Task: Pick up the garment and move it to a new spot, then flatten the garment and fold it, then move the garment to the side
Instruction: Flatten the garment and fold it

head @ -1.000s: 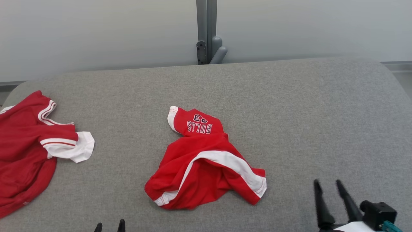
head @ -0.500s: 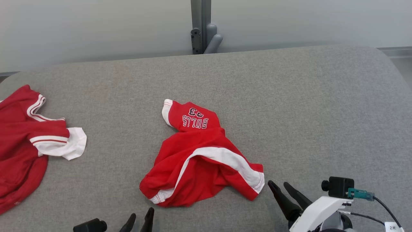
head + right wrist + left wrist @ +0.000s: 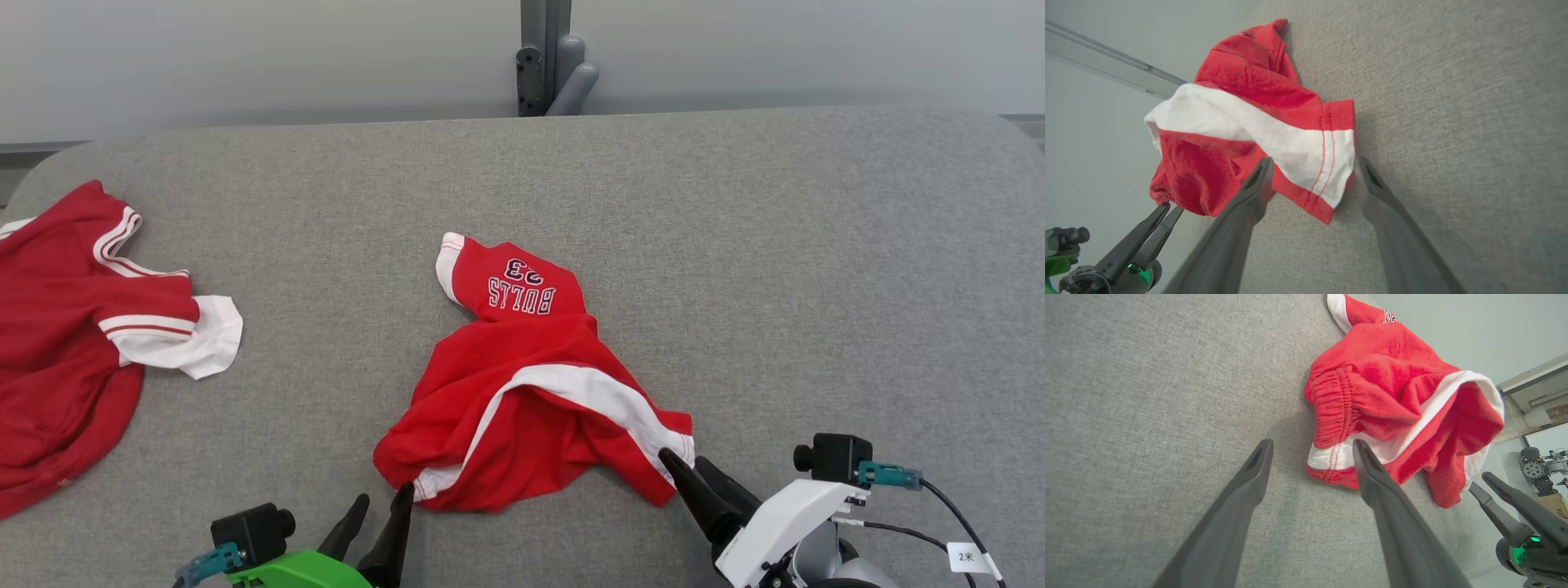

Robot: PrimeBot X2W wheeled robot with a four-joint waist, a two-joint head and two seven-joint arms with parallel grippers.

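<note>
Red Bulls shorts (image 3: 531, 392) lie crumpled between the arms. Right gripper (image 3: 682, 457) is nearer, open around the striped corner. Left gripper (image 3: 384, 492) is open, just beside.

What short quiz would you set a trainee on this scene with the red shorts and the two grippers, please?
1. True or false: the right gripper is shut on the red shorts.
2. Multiple choice: where on the grey cushion does the second red garment lie? A) at the robot's left; B) at the robot's right; C) under the shorts.
3. Short answer: which word is printed on the shorts, above the number?

Key
1. False: its jaws stand open, with the white hem corner between the fingers.
2. A.
3. BULLS, seen upside down from the head view.
</note>
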